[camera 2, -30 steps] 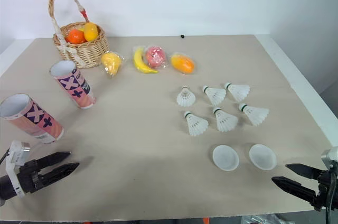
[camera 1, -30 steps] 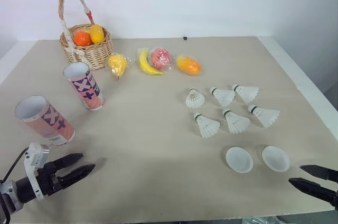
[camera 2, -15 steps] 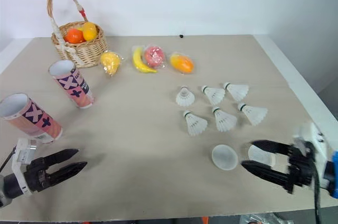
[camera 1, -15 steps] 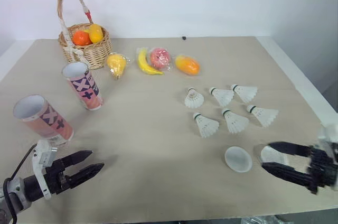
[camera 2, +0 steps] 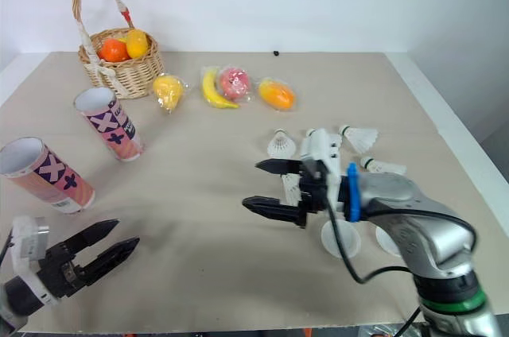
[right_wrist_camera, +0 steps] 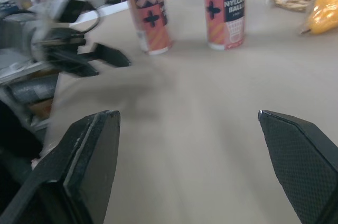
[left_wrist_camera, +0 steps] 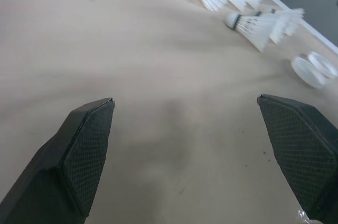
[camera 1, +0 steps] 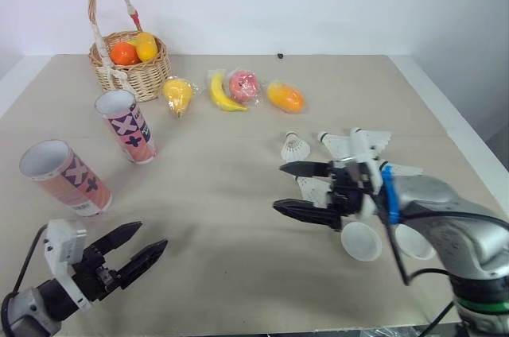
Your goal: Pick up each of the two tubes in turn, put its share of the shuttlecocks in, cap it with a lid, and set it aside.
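Note:
Two pink-and-white tubes stand open on the table's left, one nearer and one farther. Several white shuttlecocks lie on the right, partly hidden by my right arm. Two white lids lie in front of them, below that arm. My right gripper hangs open over the middle of the table, pointing left, with nothing between its fingers. Near the front left edge my left gripper is open and empty, in front of the nearer tube. The right wrist view looks at both tubes.
A wicker basket with fruit stands at the back left. Wrapped fruit lies in a row beside it: a yellow pear, a banana, a peach and an orange mango. The table's right edge runs past the shuttlecocks.
My right arm has swung in from the front right corner, over the lids and shuttlecocks, to the middle of the table. The left gripper has edged right and risen a little.

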You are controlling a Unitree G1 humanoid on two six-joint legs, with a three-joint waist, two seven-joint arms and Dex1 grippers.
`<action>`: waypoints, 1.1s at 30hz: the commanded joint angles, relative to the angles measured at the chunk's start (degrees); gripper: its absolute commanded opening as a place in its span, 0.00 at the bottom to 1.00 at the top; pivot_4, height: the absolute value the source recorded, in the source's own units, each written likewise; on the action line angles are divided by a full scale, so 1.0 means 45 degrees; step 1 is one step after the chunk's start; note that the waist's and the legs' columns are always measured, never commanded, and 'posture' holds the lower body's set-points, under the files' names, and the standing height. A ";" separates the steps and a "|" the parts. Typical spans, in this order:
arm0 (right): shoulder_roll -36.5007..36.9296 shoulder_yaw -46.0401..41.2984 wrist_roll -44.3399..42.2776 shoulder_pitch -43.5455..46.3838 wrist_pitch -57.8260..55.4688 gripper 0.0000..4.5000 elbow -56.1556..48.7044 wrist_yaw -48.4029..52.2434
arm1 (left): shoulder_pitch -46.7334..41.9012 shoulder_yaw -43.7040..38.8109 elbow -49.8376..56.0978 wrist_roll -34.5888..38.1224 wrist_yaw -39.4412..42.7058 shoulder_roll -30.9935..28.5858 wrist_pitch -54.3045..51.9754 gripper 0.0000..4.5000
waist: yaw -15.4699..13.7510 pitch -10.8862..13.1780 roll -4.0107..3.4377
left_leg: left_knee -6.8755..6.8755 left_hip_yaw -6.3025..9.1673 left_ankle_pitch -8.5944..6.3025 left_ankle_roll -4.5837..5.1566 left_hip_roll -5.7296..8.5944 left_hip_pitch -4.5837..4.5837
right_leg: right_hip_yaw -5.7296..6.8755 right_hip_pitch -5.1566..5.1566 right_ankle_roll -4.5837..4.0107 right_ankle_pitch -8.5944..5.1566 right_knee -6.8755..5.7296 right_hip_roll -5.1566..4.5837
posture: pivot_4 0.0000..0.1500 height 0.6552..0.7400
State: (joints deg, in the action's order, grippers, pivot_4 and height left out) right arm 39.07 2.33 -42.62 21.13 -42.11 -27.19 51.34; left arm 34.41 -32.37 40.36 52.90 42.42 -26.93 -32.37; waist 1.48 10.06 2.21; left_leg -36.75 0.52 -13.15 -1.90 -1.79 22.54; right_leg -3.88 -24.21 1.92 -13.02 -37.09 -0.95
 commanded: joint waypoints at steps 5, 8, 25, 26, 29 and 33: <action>-0.2269 0.2504 0.2618 0.1932 0.2131 0.99 0.1934 -0.0234 | 0.1518 -0.2186 0.0064 -0.0021 -0.1059 0.2982 0.3215 1.00 | 0.0250 -0.0012 0.0021 | -0.0010 -0.0033 -0.0004 0.0007 -0.0020 -0.0014 | -0.0006 -0.0004 -0.0015 0.0015 -0.0003 0.0004 | 1.00 0.88; -0.3072 0.2957 0.3085 0.2273 0.2610 0.99 0.2496 -0.0198 | 0.1704 -0.2279 -0.0975 -0.1394 -0.0950 0.3678 0.4720 1.00 | 0.0261 -0.0015 0.0019 | -0.0023 -0.0016 0.0000 0.0011 -0.0036 -0.0021 | -0.0010 -0.0005 -0.0040 0.0035 -0.0009 0.0049 | 1.00 0.88; -0.4259 0.3282 0.3984 0.1411 0.3163 0.99 0.1907 -0.0659 | -0.2753 -0.1156 -0.5712 -0.4553 -0.2978 0.1883 0.6046 1.00 | 0.0272 -0.0055 0.0085 | -0.0071 -0.0033 -0.0011 -0.0005 -0.0163 -0.0004 | -0.0018 -0.0016 -0.0084 0.0075 -0.0021 0.0170 | 1.00 0.88; -0.4245 0.3231 0.3979 0.1334 0.3102 0.99 0.1787 -0.0739 | -0.2893 -0.1133 -0.6050 -0.4655 -0.2897 0.1769 0.6148 1.00 | 0.0270 -0.0054 0.0084 | -0.0069 -0.0036 -0.0013 -0.0009 -0.0171 -0.0005 | -0.0019 -0.0022 -0.0088 0.0074 -0.0023 0.0178 | 1.00 0.88; -0.4178 0.3091 0.3916 0.1144 0.2925 0.99 0.1425 -0.0969 | -0.3450 -0.0979 -0.7028 -0.4898 -0.2628 0.1374 0.6386 1.00 | 0.0264 -0.0055 0.0085 | -0.0067 -0.0030 -0.0014 -0.0009 -0.0198 -0.0007 | -0.0015 -0.0027 -0.0110 0.0077 -0.0028 0.0214 | 1.00 0.88; -0.4174 0.2942 0.3835 0.0987 0.2719 0.99 0.1067 -0.1218 | -0.4452 -0.0888 -0.8566 -0.5100 -0.2283 0.0795 0.6819 1.00 | 0.0263 -0.0055 0.0085 | -0.0068 -0.0029 -0.0014 -0.0009 -0.0213 -0.0011 | -0.0014 -0.0032 -0.0126 0.0082 -0.0037 0.0230 | 1.00 0.88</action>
State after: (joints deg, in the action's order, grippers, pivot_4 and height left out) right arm 20.30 17.21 -24.51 25.43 -29.83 -19.22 46.66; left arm 15.90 -35.81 4.14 30.46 31.18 -21.62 -4.01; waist 2.66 9.81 2.59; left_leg -37.06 0.38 -13.21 -1.95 -2.75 22.49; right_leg -3.94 -24.35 1.34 -12.63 -37.27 0.08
